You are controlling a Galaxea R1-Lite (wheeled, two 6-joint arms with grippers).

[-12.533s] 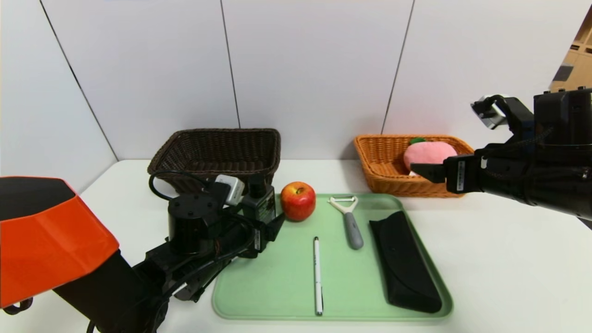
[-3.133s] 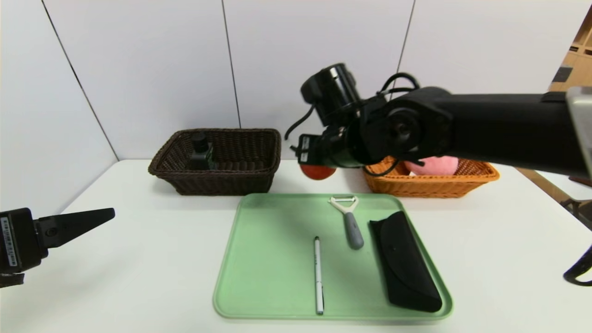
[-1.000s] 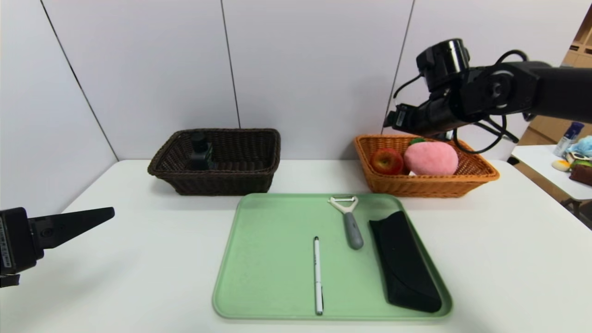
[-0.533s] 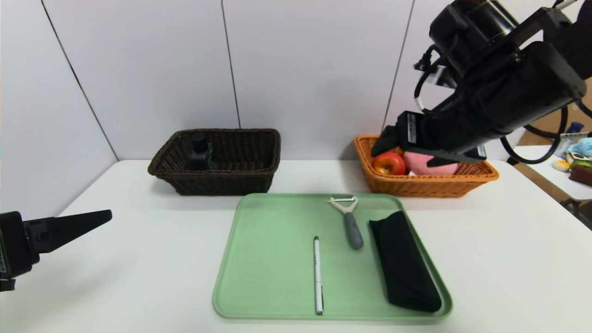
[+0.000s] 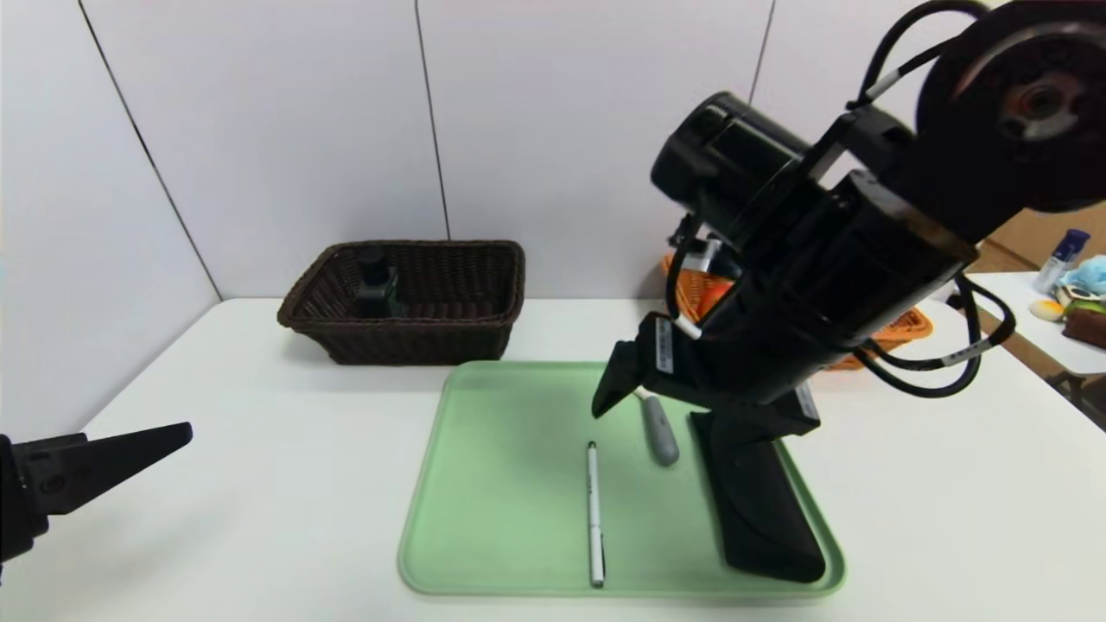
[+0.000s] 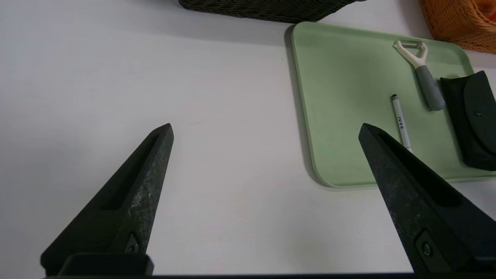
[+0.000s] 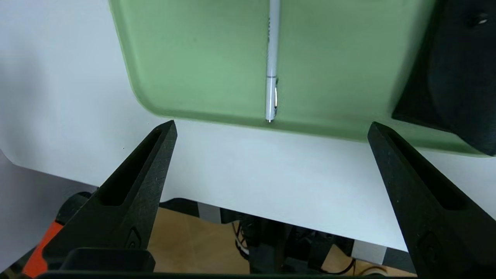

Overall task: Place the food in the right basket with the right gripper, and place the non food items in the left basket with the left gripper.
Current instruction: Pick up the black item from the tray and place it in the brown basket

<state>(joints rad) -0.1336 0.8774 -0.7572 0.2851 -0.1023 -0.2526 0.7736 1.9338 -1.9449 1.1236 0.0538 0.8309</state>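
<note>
My right gripper (image 5: 702, 420) is open and empty, low over the green tray (image 5: 492, 484), pointing toward the table's near edge. The white pen (image 5: 594, 514), the grey peeler handle (image 5: 659, 436) and the black glasses case (image 5: 765, 518) lie on the tray. The right wrist view shows the right gripper (image 7: 271, 124) past the pen (image 7: 272, 58). My arm hides most of the orange-tan basket (image 5: 907, 326); the apple partly shows and the peach is hidden. The pump bottle (image 5: 373, 281) stands in the dark brown basket (image 5: 432, 302). My left gripper (image 6: 265, 128) is open over bare table left of the tray.
One left fingertip (image 5: 130, 449) shows at the head view's lower left. The left wrist view shows the peeler (image 6: 424, 81), the pen (image 6: 399, 122), the case (image 6: 472, 120) and a corner of the orange-tan basket (image 6: 457, 23). White panels stand behind the table.
My right arm has swung from above the orange-tan basket, where the apple lay beside the peach, forward and down over the tray, now hiding that basket. My left gripper has sunk slightly.
</note>
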